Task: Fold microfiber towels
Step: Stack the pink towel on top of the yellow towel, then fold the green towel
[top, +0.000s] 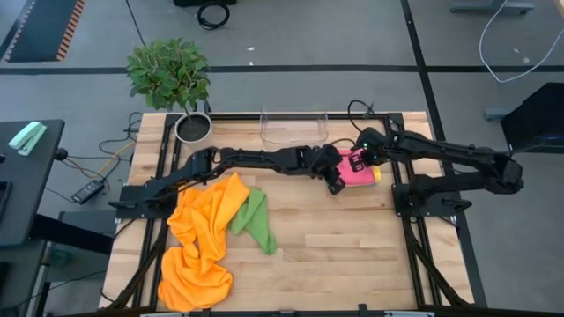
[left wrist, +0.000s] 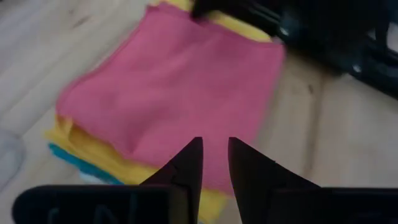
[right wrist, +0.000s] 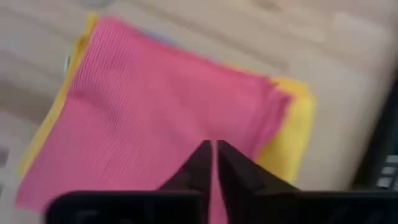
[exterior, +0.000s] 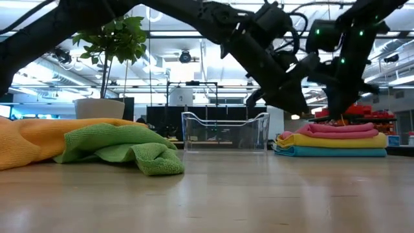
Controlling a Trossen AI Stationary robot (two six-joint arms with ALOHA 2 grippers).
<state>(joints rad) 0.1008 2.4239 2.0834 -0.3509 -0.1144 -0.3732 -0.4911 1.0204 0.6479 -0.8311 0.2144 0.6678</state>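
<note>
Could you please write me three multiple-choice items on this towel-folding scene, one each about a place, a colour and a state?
1. Where is the clear bin?
A. at the table's far edge, between the plant and the folded stack
B. on the orange towels
C. under the green towel

2. Which colour tops the folded stack?
A. blue
B. pink
C. green

3. How does the green towel lie?
A. folded on the stack
B. inside the bin
C. crumpled on the table beside the orange towels

Answers: 1 A, the high view shows it there, right of the potted plant. 2 B, the pink towel lies over yellow and blue. 3 C, it is bunched next to the orange towels.
</note>
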